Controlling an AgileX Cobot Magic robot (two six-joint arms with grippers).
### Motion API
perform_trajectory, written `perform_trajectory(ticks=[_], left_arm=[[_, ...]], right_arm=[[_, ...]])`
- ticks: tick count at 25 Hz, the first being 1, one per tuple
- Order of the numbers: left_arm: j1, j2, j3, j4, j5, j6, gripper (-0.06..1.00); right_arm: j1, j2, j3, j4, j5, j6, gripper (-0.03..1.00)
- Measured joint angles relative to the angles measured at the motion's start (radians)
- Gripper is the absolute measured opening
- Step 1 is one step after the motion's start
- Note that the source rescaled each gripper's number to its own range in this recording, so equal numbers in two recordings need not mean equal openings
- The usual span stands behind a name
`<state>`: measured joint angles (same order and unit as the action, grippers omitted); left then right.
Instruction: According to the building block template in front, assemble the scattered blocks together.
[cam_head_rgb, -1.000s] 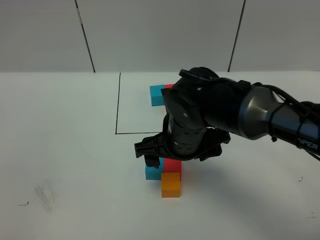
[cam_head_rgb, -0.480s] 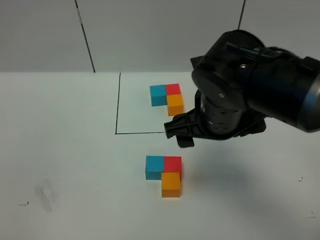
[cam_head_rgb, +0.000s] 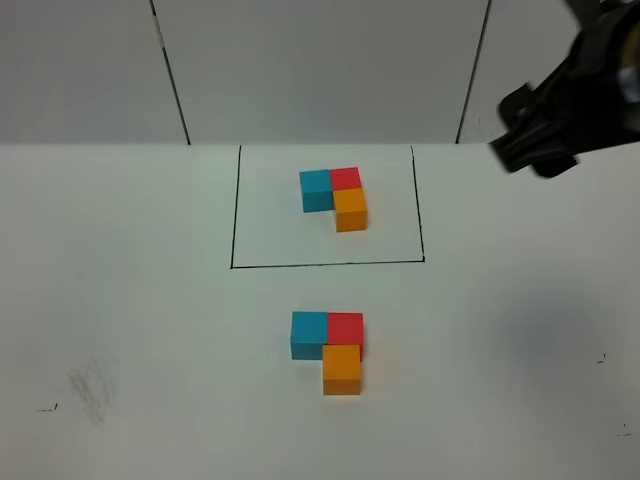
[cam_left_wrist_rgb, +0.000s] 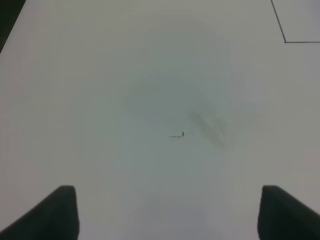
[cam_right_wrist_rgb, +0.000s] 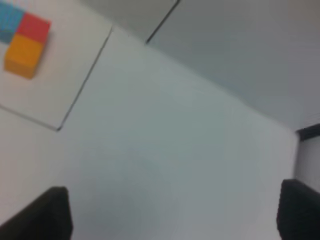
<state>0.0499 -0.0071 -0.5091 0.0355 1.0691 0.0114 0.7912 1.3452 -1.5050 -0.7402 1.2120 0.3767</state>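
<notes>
On the far left of the scene the left gripper (cam_left_wrist_rgb: 169, 212) hangs over bare white table (cam_head_rgb: 130, 300), its jaws spread wide with nothing between them; below it lie only a faint grey smudge (cam_left_wrist_rgb: 209, 127) and a tiny black tick mark (cam_left_wrist_rgb: 177, 135). It does not show in the high view.

Toward the middle, on the far side, sits the building block template (cam_head_rgb: 335, 195): a blue cube on the left, a red cube touching it on the right, and an orange cube touching the red one on its near side, all inside a thin black drawn rectangle (cam_head_rgb: 232, 210).

Nearer, outside that frame and almost straight in front of it, lie the scattered blocks, now gathered: the blue cube (cam_head_rgb: 308, 334), the red cube (cam_head_rgb: 346, 328) pressed to its right, and the orange cube (cam_head_rgb: 342, 369) against the red one's near face. The L appears to match the template in colour order and orientation.

At the far right, high above the table, the right gripper (cam_right_wrist_rgb: 172, 212) is wide open and empty; its camera looks down at the template and bare table.

By my reading the assembly step is finished and the work is at its end. What remains, if anything, is a check that the seams are flush; a slight nudge would need a gentle, square push so the neighbours do not shift.
</notes>
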Motion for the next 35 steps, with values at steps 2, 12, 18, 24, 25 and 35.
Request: perform_trajectory(ticks=[2,12,18,24,25,35], left_arm=[[0.0,0.0,0.0,0.0,0.0,0.0,0.84],[0.0,0.0,0.0,0.0,0.0,0.0,0.84],[0.0,0.0,0.0,0.0,0.0,0.0,0.84],[0.0,0.0,0.0,0.0,0.0,0.0,0.84],[0.0,0.0,0.0,0.0,0.0,0.0,0.84],[0.0,0.0,0.0,0.0,0.0,-0.001,0.84]], right_arm=[[0.0,-0.088,0.0,-0.063,0.0,-0.017,0.9],[0.0,-0.539,-0.001,-0.014,0.003,-0.215,0.9],[0.0,-0.733,0.002,0.193,0.01,-0.346,0.9],[0.0,-0.816,0.108,0.214,0.01,-0.464,0.9],[0.0,-0.826,0.139,0.225,0.011,-0.47,0.9],[0.0,-0.961,0.454,0.45,0.012,-0.479,0.9]])
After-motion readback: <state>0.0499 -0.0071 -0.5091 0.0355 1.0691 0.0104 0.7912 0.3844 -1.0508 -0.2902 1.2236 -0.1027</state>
